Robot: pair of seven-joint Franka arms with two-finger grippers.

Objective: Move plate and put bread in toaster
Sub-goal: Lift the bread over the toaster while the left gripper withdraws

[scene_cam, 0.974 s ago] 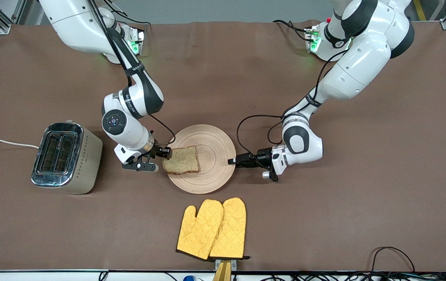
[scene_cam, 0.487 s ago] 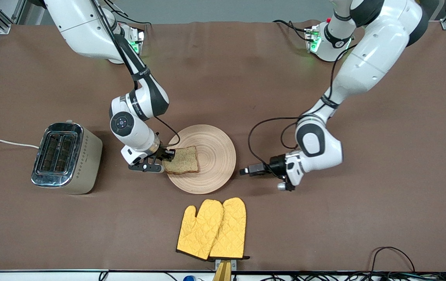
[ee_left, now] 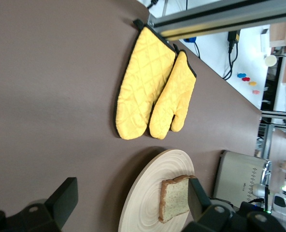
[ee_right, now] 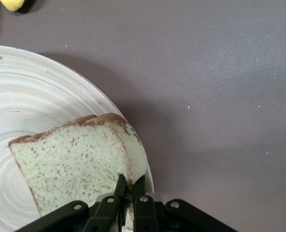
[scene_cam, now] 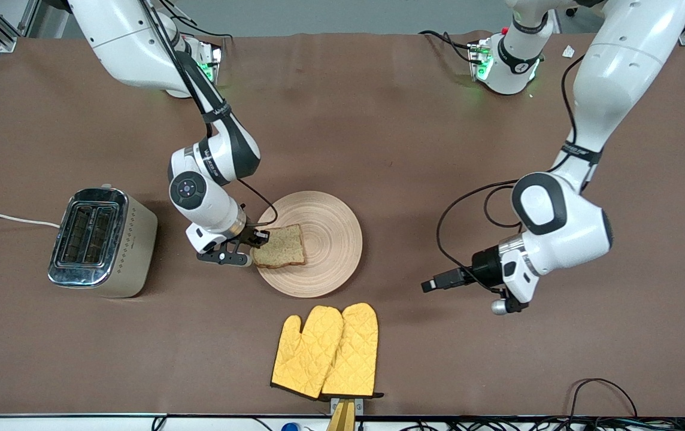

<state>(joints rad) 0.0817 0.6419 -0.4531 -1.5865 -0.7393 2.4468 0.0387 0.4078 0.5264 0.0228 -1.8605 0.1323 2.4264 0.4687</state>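
The bread [scene_cam: 279, 245] lies on the pale wooden plate [scene_cam: 330, 239], on the part toward the toaster [scene_cam: 100, 242]. My right gripper [scene_cam: 260, 238] is shut on the bread's edge at the plate's rim; in the right wrist view its fingers [ee_right: 121, 186] pinch the crust of the bread [ee_right: 70, 159] on the plate [ee_right: 36, 96]. My left gripper [scene_cam: 429, 285] is open and empty over bare table, well off the plate toward the left arm's end. The left wrist view shows the left gripper [ee_left: 132, 193], the plate [ee_left: 143, 203], the bread [ee_left: 174, 198] and the toaster [ee_left: 242, 176].
A pair of yellow oven mitts [scene_cam: 326, 350] lies nearer the front camera than the plate, also seen in the left wrist view [ee_left: 152, 96]. The toaster's white cord [scene_cam: 1, 216] runs off the table's edge at the right arm's end.
My left gripper has drawn away from the plate's rim toward the left arm's end of the table. My right gripper has moved in on the bread's edge. The plate has not moved.
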